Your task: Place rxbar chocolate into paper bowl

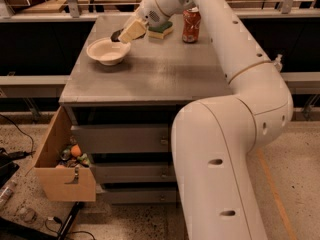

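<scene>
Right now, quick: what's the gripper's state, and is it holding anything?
The gripper: shut on the rxbar chocolate, poised at the far right rim of the paper bowl.

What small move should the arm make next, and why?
Probably ease the end effector a little left and down, then let go. It holds the chocolate bar just above the right rim of the paper bowl, not over its middle, so releasing now might drop the bar onto the table.

sponge (160, 29) beside soda can (191, 25) | table (150, 79) | open cardboard box holds clutter
</scene>
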Robot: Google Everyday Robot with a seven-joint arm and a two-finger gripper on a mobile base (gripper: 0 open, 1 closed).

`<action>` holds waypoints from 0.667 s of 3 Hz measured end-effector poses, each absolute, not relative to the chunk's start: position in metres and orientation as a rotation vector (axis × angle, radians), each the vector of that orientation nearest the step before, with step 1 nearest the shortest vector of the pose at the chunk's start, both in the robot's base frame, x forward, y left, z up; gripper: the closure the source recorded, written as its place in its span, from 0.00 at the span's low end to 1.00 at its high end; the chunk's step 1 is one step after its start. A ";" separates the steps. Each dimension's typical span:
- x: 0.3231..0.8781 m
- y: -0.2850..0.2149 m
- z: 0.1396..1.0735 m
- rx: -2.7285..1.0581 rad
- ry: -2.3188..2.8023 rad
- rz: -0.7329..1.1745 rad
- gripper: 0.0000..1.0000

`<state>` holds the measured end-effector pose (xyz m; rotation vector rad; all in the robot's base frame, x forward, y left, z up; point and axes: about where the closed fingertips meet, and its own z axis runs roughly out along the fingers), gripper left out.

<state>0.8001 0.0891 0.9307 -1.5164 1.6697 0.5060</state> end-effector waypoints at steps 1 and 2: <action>0.799 0.113 0.922 -1.557 1.666 0.526 1.00; 0.799 0.142 0.909 -1.580 1.659 0.580 1.00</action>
